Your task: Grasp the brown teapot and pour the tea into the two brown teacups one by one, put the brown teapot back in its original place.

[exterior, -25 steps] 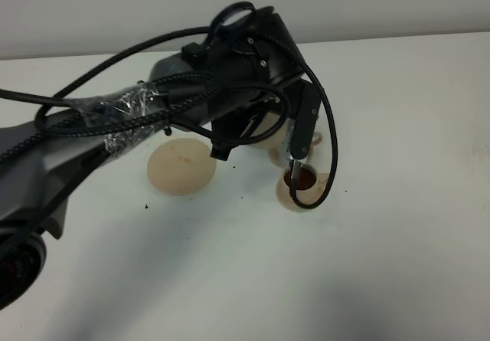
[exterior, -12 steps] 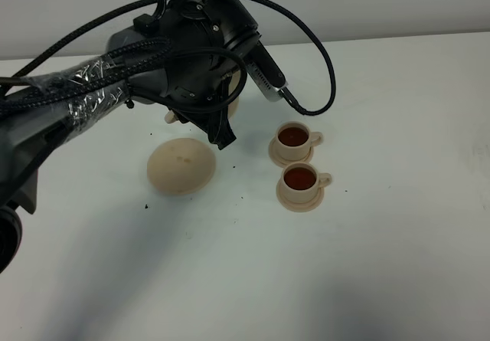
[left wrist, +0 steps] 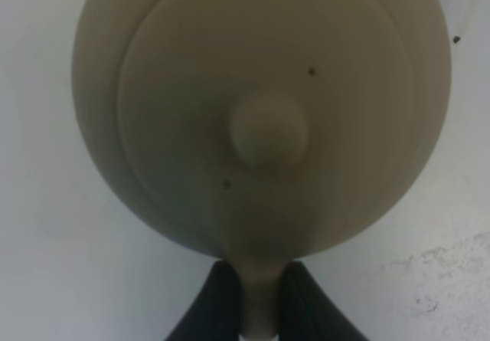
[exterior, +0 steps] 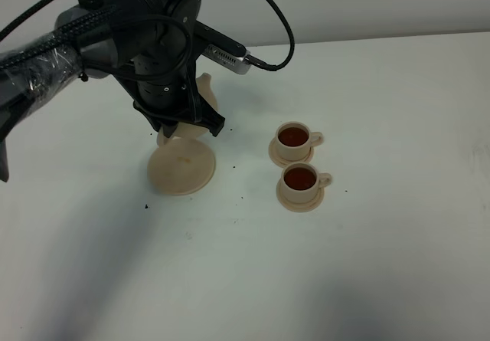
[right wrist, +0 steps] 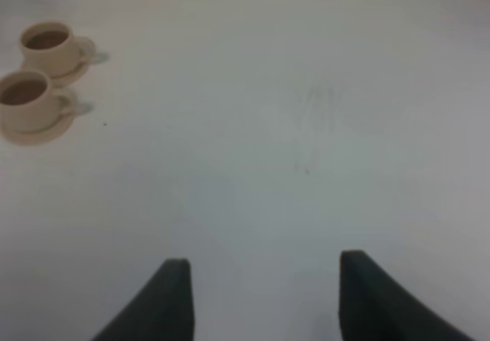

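A: Where is the brown teapot (left wrist: pixel 260 119) in relation to the left gripper (left wrist: pixel 259 299)?

B: It hangs directly in front of the left gripper, whose two dark fingers are pressed onto the teapot's handle. In the left wrist view the round lid and its knob face the camera, so the pot looks upright, with the handle running back between the fingers.

A: And where is the large saucer (exterior: pixel 181 166)?

B: In the high view it lies on the white table just below the left arm. The teapot, mostly hidden by the arm, shows a beige edge above the saucer's far rim. I cannot tell whether it touches the saucer.

A: So what does the coming move depend on?

B: My guess is on lowering the pot straight onto that saucer, a little nearer the camera.

A: The two teacups (exterior: pixel 298 159)?

B: Both hold dark tea, one behind the other to the right of the saucer.

A: The right gripper (right wrist: pixel 260 299)?

B: Its fingers are spread apart over bare table, holding nothing, farther from the pot
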`<state>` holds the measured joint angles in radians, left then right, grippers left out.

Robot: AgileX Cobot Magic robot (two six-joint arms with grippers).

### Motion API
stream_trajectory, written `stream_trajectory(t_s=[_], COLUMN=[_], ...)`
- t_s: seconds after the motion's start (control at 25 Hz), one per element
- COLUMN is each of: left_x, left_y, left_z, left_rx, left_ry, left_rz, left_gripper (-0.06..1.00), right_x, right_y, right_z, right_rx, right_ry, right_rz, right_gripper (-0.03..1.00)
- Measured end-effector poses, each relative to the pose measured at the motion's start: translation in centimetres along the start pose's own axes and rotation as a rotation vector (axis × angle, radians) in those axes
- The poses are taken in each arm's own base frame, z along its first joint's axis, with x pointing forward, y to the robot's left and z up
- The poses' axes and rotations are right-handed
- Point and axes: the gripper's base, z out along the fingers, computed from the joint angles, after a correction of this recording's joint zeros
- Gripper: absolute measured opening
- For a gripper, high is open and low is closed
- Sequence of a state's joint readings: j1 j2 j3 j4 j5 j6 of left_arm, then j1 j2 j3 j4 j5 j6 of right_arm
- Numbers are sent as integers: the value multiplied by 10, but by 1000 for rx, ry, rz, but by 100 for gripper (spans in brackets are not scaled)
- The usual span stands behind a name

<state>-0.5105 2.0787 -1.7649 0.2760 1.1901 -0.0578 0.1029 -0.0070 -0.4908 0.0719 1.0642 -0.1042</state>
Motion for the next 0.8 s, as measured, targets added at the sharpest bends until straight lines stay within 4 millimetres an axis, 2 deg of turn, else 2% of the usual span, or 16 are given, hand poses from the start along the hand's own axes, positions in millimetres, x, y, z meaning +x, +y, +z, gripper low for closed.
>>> stream_trajectory(t_s=[0.16,0.4,0.56,0.8], left_x=[3,18,23,24], left_y=[5,-2,-5,-2], left_z=[5,40,54,60], left_rx=[16,36,58,65], left_ry=[20,67,47,32], left_rz=[-19,-1,-5,-16], left_gripper=[15,15,15,15], right_x=[0,0,0,0], right_y=[0,0,0,0], right_z=[0,0,0,0], right_rx=[0,0,0,0], right_ry=[0,0,0,0], right_rz=[0,0,0,0], right_gripper=[46,46,46,46])
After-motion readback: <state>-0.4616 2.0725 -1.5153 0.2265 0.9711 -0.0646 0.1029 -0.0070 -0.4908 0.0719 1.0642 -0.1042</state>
